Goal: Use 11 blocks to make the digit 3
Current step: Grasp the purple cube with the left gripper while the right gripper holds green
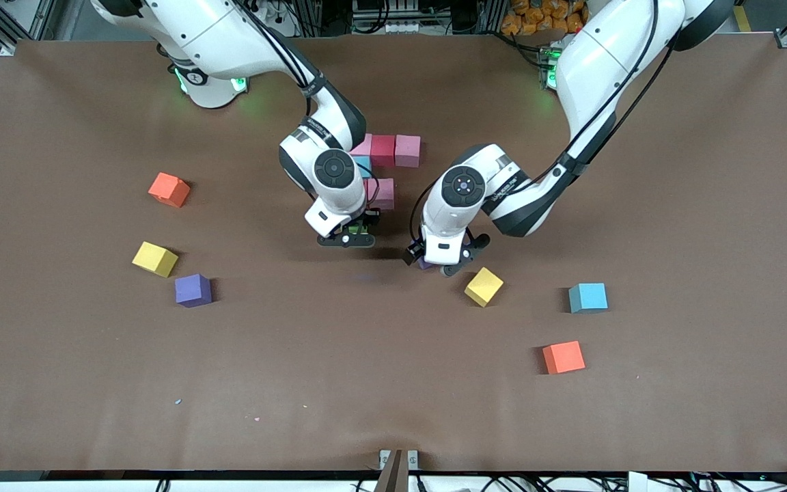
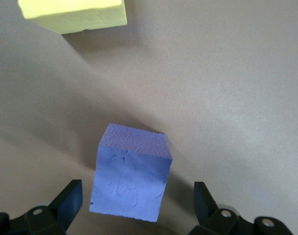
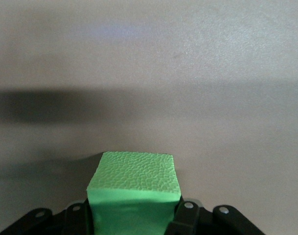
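A wide brown table (image 1: 393, 383) fills the scene, its cover matte and a little wrinkled; along its top edge stand metal frame rails, cables and the two white arm bases with green lights.

The left gripper (image 1: 445, 263) hangs low over the middle of the table, spread wide, with a purple block (image 2: 131, 176) standing on the table between its fingers (image 2: 68, 200), clear of both. In the front view this block is almost wholly hidden under the gripper. A yellow block (image 1: 484, 286) lies just beside it, nearer the front camera.

The right gripper (image 1: 347, 238) is over the table just in front of the block cluster, clamped on a green block (image 3: 134, 188) whose pebbled top face shows between the fingers.

The cluster lies farther from the camera, partly hidden by the right arm: a pink block (image 1: 407, 150) touching a red block (image 1: 382, 149), another pink one (image 1: 362, 145) next to that, a sky-blue block (image 1: 362, 165) below them, and a pink block (image 1: 384, 193) nearer the camera.

Loose cubes lie well apart. Toward the right arm's end: an orange block (image 1: 169, 189), a second yellow block (image 1: 155, 259) and a second purple block (image 1: 192, 290) near each other. Toward the left arm's end: a sky-blue block (image 1: 587, 298) and, nearer the camera, an orange block (image 1: 563, 357).

All the cubes are matte and equal in size.
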{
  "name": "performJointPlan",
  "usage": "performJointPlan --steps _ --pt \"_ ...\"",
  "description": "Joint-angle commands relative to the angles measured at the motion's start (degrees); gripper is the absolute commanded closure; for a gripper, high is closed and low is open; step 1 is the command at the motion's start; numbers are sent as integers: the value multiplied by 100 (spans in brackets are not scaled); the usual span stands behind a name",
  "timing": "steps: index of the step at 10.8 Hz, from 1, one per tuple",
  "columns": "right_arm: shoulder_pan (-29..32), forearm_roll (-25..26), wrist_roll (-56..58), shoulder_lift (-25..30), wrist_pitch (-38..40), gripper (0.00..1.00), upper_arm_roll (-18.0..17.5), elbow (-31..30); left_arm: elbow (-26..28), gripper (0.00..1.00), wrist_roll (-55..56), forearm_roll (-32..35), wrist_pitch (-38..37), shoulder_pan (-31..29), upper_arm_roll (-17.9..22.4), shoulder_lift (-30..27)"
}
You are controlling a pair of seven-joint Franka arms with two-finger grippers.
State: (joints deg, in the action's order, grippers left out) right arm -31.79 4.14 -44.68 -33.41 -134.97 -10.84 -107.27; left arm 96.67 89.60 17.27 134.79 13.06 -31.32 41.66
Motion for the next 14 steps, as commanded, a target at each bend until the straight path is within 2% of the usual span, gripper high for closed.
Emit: performJointPlan --steps 1,6,7,8,10,11,12,13,14 --pt "-47 -45 -137 141 -47 89 3 -242 -131 0 -170 154 -102 12 -24 132" --pt "-144 -45 -208 133 -65 88 3 -250 -131 0 -312 312 -102 47 73 290" --pt "-144 -45 -208 133 -56 88 3 -250 -131 15 -285 295 -102 65 73 299" --pt "-144 -45 -199 141 -47 88 3 -268 -131 47 -241 225 -102 74 73 290" --pt "-126 -45 -190 176 -47 88 3 -312 -131 92 668 224 -102 74 64 273" --pt "-126 -45 -190 176 -47 88 3 -312 -131 100 1300 294 -93 91 64 255" --pt "-126 -45 -190 176 -47 86 3 -321 -122 100 1576 312 -93 143 64 238" --pt "-135 -45 -190 176 -47 80 3 -321 -96 100 1639 251 -93 83 56 229" --pt "-144 -45 -190 176 -21 39 3 -321 -52 100 1805 216 -102 74 47 176"
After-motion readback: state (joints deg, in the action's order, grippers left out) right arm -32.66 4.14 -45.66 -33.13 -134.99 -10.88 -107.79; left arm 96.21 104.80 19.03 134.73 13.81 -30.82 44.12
